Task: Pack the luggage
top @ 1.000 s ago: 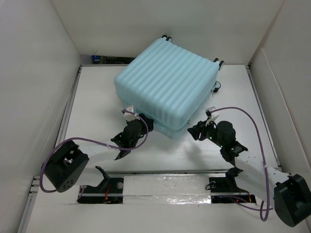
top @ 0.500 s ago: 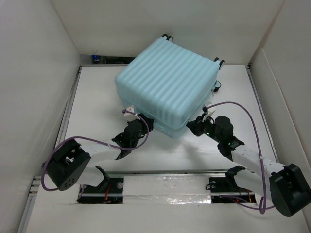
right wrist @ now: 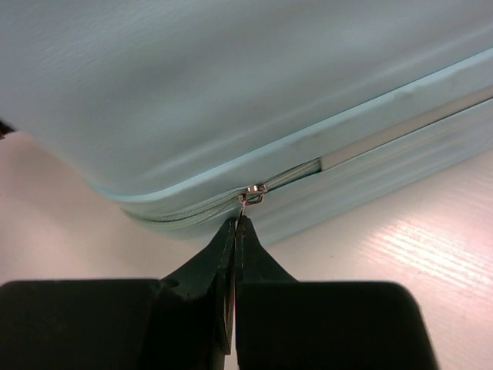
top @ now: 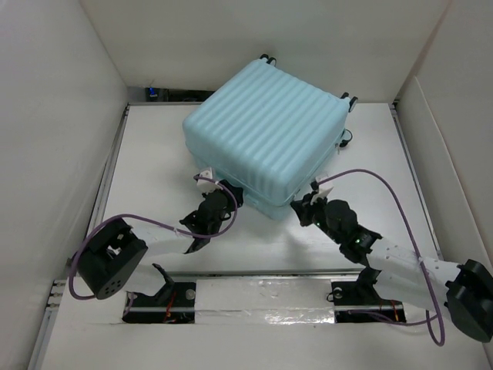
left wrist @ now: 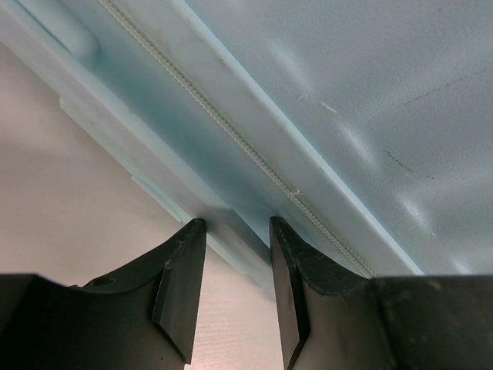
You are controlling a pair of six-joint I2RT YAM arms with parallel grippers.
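Observation:
The luggage (top: 262, 127) is a big pale aqua ribbed suitcase lying flat and closed at the back of the table, with a corner toward me. My left gripper (top: 226, 193) is at its front-left side. In the left wrist view its jaws (left wrist: 235, 225) stand apart, the lower shell's edge (left wrist: 231, 254) clamped between them. My right gripper (top: 302, 202) is at the suitcase's near corner. In the right wrist view it (right wrist: 236, 223) is shut on the small metal zipper pull (right wrist: 250, 196). Left of the slider the zipper is meshed; right of it a pale gap (right wrist: 385, 142) shows.
White walls (top: 62, 154) box in the table on the left, back and right. Black spinner wheels (top: 348, 98) stick out at the suitcase's far side. A metal rail with cable slots (top: 262, 297) runs along the near edge between the arm bases.
My right arm has swung left and in to the suitcase's near corner, and its jaws have closed on the zipper pull. My left gripper's jaws have narrowed slightly; it stays in place.

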